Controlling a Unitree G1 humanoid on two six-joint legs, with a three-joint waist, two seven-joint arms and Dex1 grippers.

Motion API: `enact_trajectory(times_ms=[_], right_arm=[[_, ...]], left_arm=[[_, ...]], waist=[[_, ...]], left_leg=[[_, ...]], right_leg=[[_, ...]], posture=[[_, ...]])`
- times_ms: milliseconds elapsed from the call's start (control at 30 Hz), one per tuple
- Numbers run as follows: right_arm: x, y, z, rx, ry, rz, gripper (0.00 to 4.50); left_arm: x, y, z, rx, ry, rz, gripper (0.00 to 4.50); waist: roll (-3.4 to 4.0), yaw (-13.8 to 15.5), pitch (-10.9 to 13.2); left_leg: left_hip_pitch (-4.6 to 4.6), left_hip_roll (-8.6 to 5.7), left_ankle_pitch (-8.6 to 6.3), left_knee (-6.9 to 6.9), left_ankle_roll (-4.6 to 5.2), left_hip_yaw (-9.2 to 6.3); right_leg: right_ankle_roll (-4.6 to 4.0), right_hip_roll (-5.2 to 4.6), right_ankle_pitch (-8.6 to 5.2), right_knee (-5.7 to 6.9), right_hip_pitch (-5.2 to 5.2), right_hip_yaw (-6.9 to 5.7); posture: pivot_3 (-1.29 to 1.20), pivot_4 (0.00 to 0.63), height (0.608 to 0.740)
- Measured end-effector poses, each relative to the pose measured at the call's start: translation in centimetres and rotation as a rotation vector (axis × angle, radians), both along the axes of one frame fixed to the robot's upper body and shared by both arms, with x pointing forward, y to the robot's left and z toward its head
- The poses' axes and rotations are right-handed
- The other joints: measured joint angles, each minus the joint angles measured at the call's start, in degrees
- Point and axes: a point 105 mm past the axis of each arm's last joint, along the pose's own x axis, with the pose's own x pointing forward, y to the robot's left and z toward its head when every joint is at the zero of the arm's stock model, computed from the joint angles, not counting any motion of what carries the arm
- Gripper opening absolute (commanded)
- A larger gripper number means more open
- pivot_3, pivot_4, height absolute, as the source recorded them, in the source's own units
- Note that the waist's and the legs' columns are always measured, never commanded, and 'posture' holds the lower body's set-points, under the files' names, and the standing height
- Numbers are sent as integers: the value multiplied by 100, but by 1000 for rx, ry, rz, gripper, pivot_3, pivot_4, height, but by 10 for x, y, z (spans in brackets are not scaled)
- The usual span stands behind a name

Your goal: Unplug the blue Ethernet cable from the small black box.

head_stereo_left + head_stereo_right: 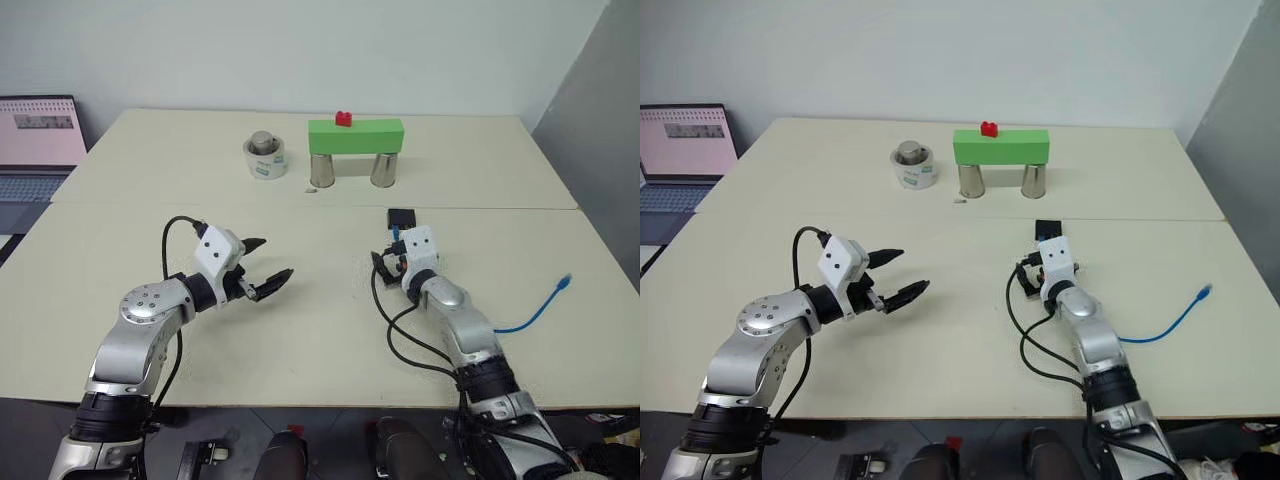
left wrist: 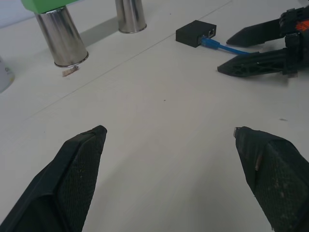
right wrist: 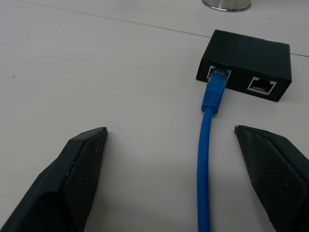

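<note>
The blue Ethernet cable (image 3: 208,145) is plugged into one port of the small black box (image 3: 246,64) (a second port beside it is bare). The cable is straddled by the right gripper (image 3: 171,145), spread wide, holding nothing. The left gripper (image 1: 268,266) is wide too. Writing on the white cup (image 1: 266,162) perhaps exists, unreadable.

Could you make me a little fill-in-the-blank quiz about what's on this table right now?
1. The blue Ethernet cable is plugged into the small black ____.
2. The box has ____ ports on its front.
3. The right gripper has its fingers ____ on either side of the cable.
4. The green block rests on two metal ____.

Missing words: box; two; open; cups
</note>
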Motion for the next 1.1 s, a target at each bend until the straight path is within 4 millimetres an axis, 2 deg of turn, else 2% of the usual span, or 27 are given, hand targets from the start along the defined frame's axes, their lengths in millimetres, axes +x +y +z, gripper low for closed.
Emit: enact_trajectory(times_ms=[33, 67, 300, 533, 567, 600, 733, 867, 933, 1000, 1033, 1100], right_arm=[[3, 0, 1, -1, -8, -15, 4471], [7, 1, 1, 5, -10, -32, 4099], [18, -3, 0, 41, 2, -114, 2484], [23, -3, 1, 35, 10, -123, 433], [23, -3, 1, 35, 10, -123, 344], [23, -3, 1, 34, 10, -120, 65], [20, -5, 2, 17, 11, -84, 4], [3, -5, 1, -63, 13, 53, 4], [-13, -3, 1, -128, 6, 179, 4], [-48, -1, -2, -247, 5, 400, 4], [-59, -3, -4, -273, 22, 457, 4], [-72, -3, -1, -296, 30, 532, 4]], left_arm=[[1, 0, 0, 2, -3, 1, 4500], [1, 1, 1, 6, -5, 3, 4500], [1, 1, -1, 9, -6, 6, 4500], [-2, -4, -4, -43, 31, -29, 4500], [-3, -5, -5, -47, 37, -31, 4500], [-3, -5, -5, -52, 48, -38, 4500], [-5, -7, -6, -76, 74, -59, 4500], [-4, -9, -3, -93, 90, -73, 4500], [-5, -10, -2, -107, 106, -90, 4500], [-10, -7, -4, -85, 136, -119, 4500], [-12, -3, -6, -70, 157, -121, 4500], [-14, -4, -6, -66, 170, -144, 4500]], waist=[[0, -4, 0], [0, -11, 0], [0, -26, -1], [-1, -38, -1], [-1, -40, -1], [-1, -45, -1], [0, -43, -1], [1, -39, 0], [1, -41, 0], [6, -18, 3], [6, -27, 3], [8, -66, 5]], left_leg=[[1, 0, 0, 0, 0, 2], [2, 0, 0, 1, 0, 2], [22, 0, 0, 7, 1, -2], [25, -1, 1, 9, 1, -5], [25, -1, 0, 8, 1, -5], [24, -1, 1, 8, 1, -5], [19, -2, 0, 8, 1, -7], [14, -2, 0, 2, 2, -7], [6, 1, -1, 0, 2, -9], [-6, -2, -1, -5, 3, -12], [-9, -1, -2, -4, 4, -10], [-9, 1, -1, -1, 3, -5]], right_leg=[[0, 0, 0, 1, 0, 2], [0, 0, 0, 2, 0, 1], [4, 1, 4, 13, 19, 0], [6, 1, 5, 12, 24, -2], [6, 1, 5, 11, 24, -2], [6, 1, 5, 11, 24, -2], [6, 1, 4, 7, 23, -3], [2, 0, 1, 2, 16, -3], [1, 1, -2, 1, 9, -7], [5, -1, -9, 0, -3, -8], [5, 0, -9, 1, -6, -8], [5, 0, -9, 0, -8, -4]], posture=[[0, 150, 740], [0, 150, 740], [0, 150, 740], [0, 150, 740], [0, 150, 740], [0, 150, 740], [0, 150, 740], [0, 150, 740], [0, 150, 740], [0, 150, 740], [0, 150, 740], [0, 150, 740]])
